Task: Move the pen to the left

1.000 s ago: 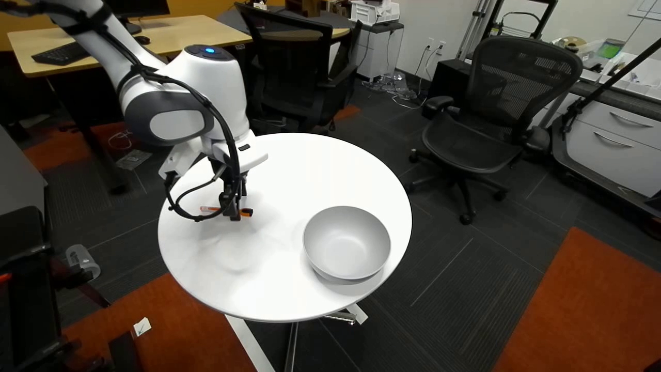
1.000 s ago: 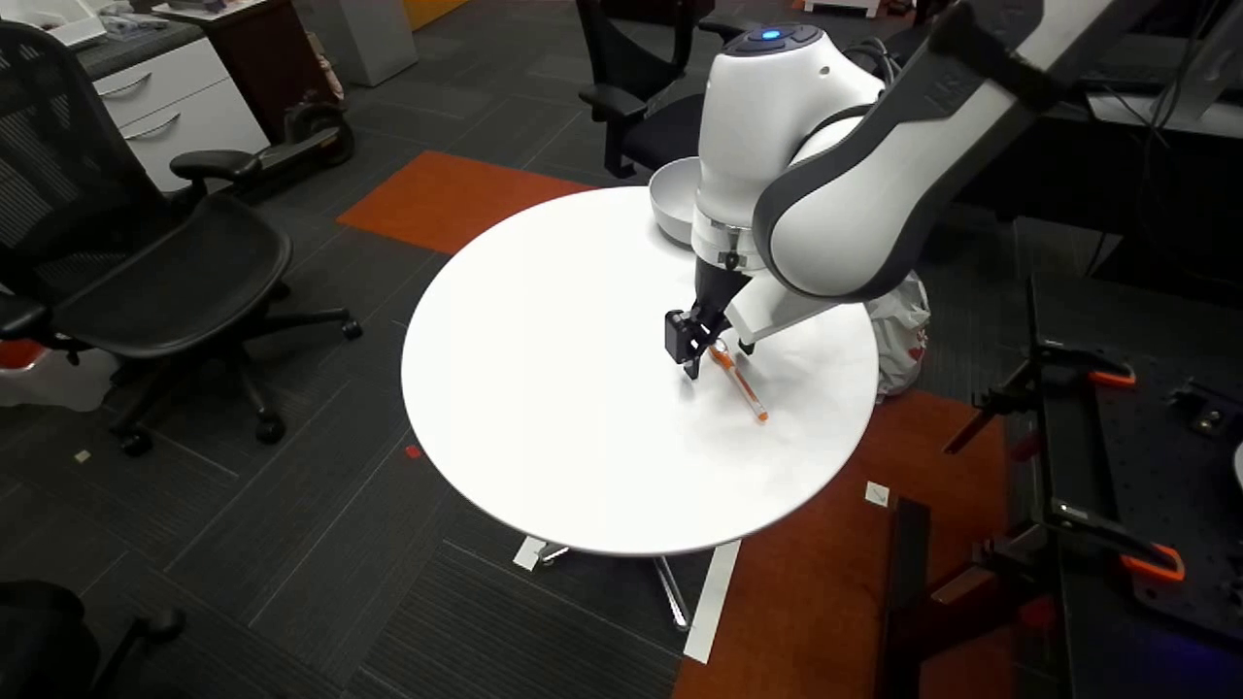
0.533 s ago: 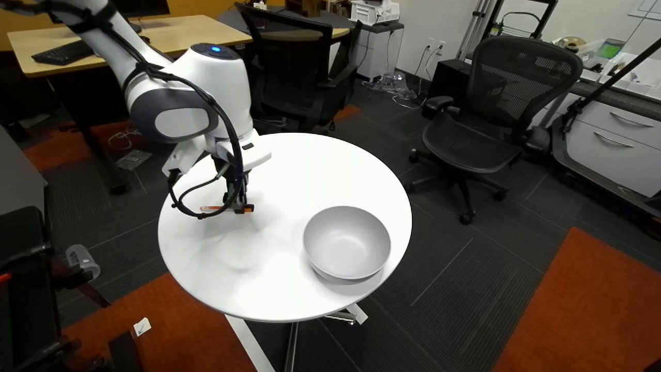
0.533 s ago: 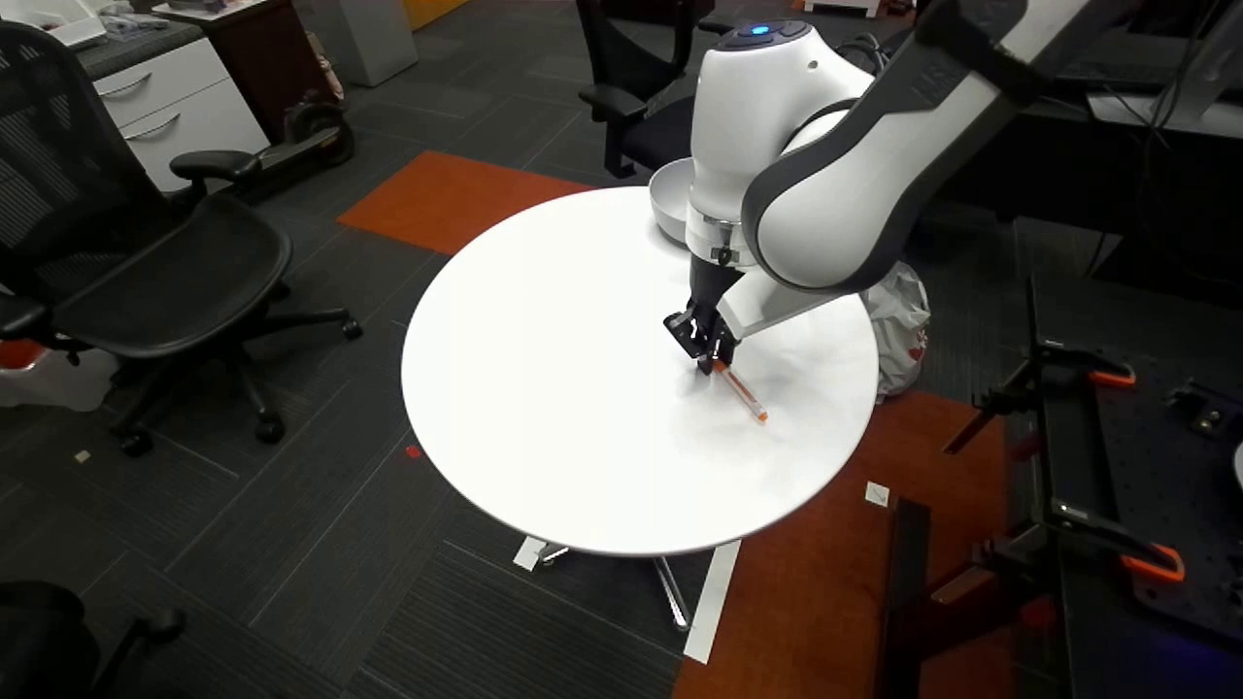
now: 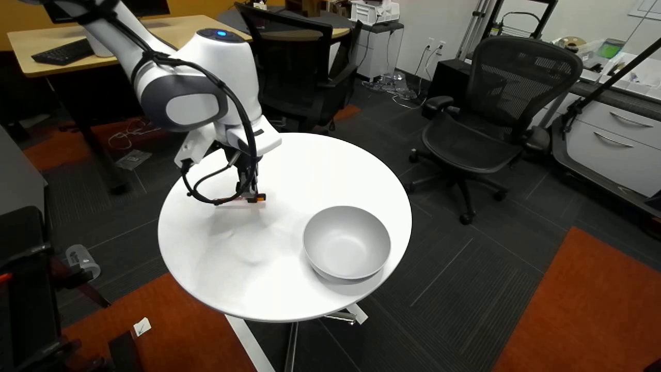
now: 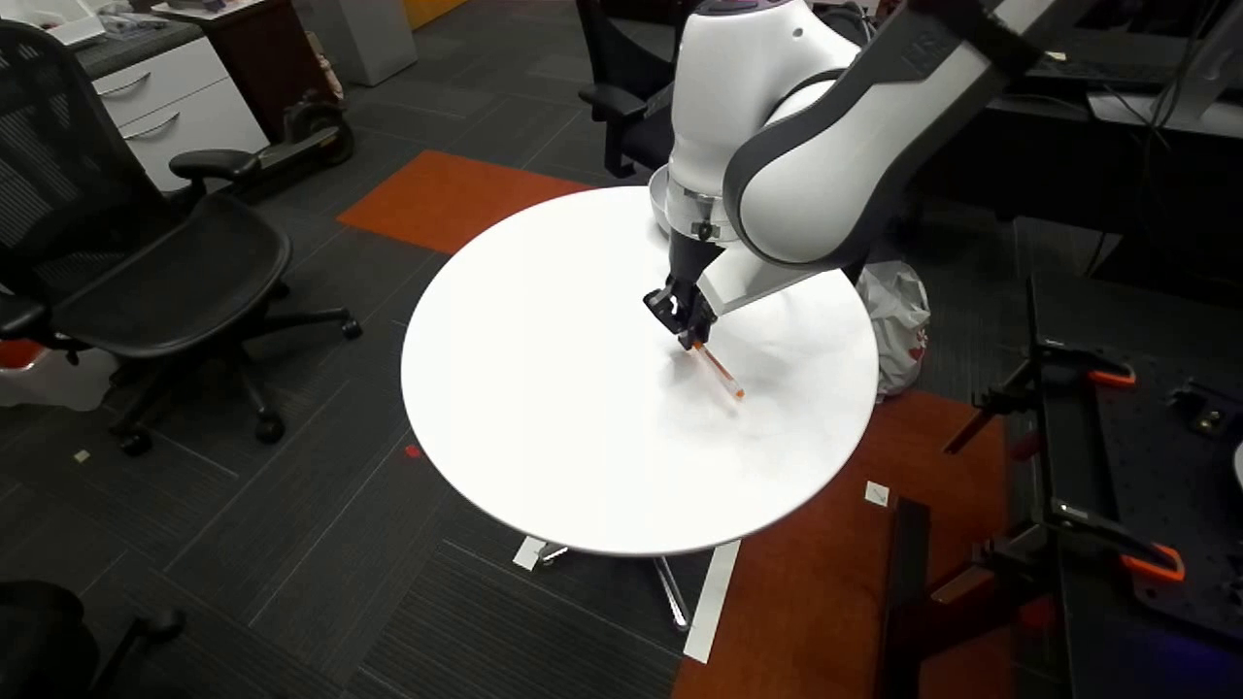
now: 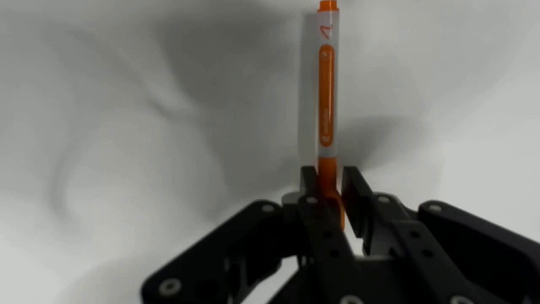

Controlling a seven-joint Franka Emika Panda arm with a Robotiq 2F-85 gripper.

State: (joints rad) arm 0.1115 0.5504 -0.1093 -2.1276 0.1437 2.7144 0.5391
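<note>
As the Franka Panda arm (image 5: 224, 72) reaches over a round white table (image 5: 310, 170), we see its Robotiq gripper (image 7: 330, 179) clamped on a marker pen (image 7: 327, 97), fingers (image 7: 309, 185) on both sides of the orange cap (image 7: 327, 166). We find the pen held low over the tabletop, its shadow (image 7: 307, 126) beside it in the wrist view and a faint orange reflection (image 6: 727, 408) under it in an exterior view. Its free end points toward the nearer stretch of rim (image 6: 814, 483), with white surface between the tip and that edge. Opposite, we look across the widest span of tabletop, running from the gripper out to the far rim. A grey bowl (image 5: 347, 245) stands upright close to the edge, well apart from the pen, with a broad band of white surface between them; in an exterior view, the arm hides all but one side (image 6: 658, 199) of it. Beyond the rim, we note a black mesh office chair (image 5: 516, 93) on dark carpet (image 5: 449, 310), well apart from the table, and a plastic bag (image 6: 895, 316) just past the edge.
</note>
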